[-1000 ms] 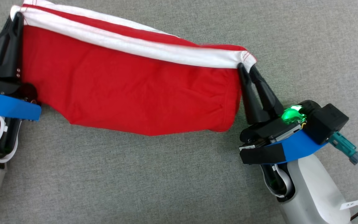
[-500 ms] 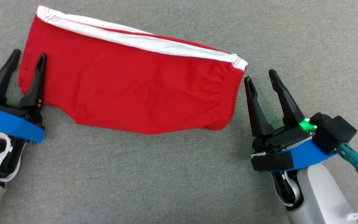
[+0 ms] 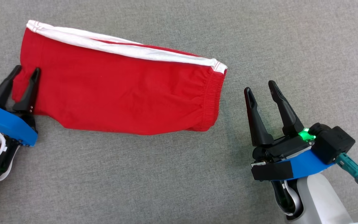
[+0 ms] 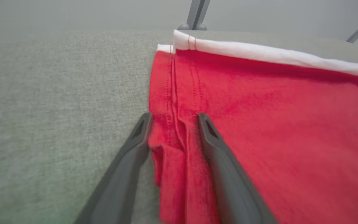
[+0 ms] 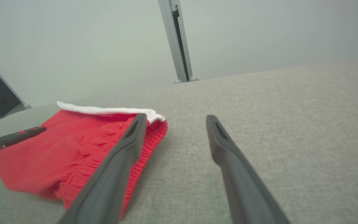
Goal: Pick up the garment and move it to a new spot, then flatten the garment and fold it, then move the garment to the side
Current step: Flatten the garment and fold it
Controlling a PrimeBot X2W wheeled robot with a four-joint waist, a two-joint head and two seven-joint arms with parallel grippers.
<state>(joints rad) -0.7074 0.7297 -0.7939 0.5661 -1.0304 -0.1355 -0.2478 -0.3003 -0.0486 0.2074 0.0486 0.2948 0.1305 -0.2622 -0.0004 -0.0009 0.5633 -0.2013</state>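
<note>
Garment [image 3: 120,93] lying on bench [image 3: 166,174]; left fingers [image 3: 29,88] parted, straddling its edge; right fingers [image 3: 255,118] gaping, empty, sitting clear of opposite end.

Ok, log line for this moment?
garment: flat on grey surface | left gripper: open, straddling its edge | right gripper: open, clear of it

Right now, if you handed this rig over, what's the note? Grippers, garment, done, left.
Left gripper: open, fingers straddling the hem end of the garment, jaws apart around a fold of it.
Right gripper: open, off the cloth, just beyond the waistband.
Garment: red shorts with a white stripe, lying flat on the grey surface, apparently doubled leg over leg.
Done: laid out, seemingly folded once.
Left: any further fold, then the move to the side.
</note>
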